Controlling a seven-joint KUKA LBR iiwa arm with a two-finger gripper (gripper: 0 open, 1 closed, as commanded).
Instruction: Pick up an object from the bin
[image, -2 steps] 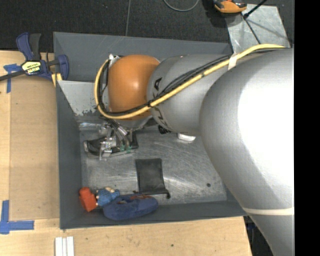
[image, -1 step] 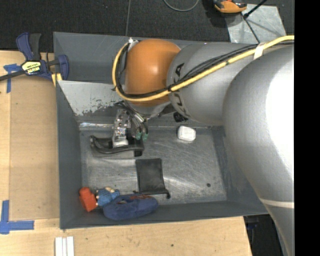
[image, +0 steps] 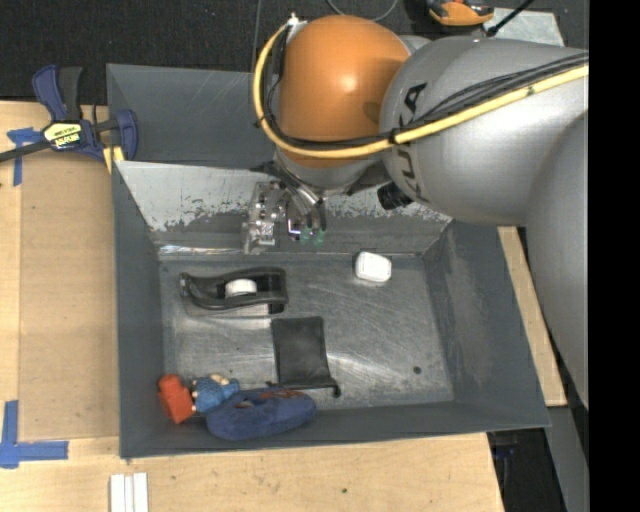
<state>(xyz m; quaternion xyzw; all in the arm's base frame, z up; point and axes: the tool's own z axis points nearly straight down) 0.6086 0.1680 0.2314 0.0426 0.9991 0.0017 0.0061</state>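
My gripper (image: 287, 224) hangs over the back of the bin, near the far wall, with its two fingers apart and nothing between them. Just below it and to the left lies a black tape dispenser (image: 234, 291) holding a white roll. A small white rounded block (image: 372, 267) rests to the gripper's lower right, close to the back wall. Both lie apart from the fingers.
A flat black rectangular pad (image: 300, 352) lies in the middle of the floor. Along the front wall sit a dark blue cloth bundle (image: 262, 414), a small blue figure (image: 212, 390) and an orange-red piece (image: 176, 398). The arm's orange cover looms above the back right.
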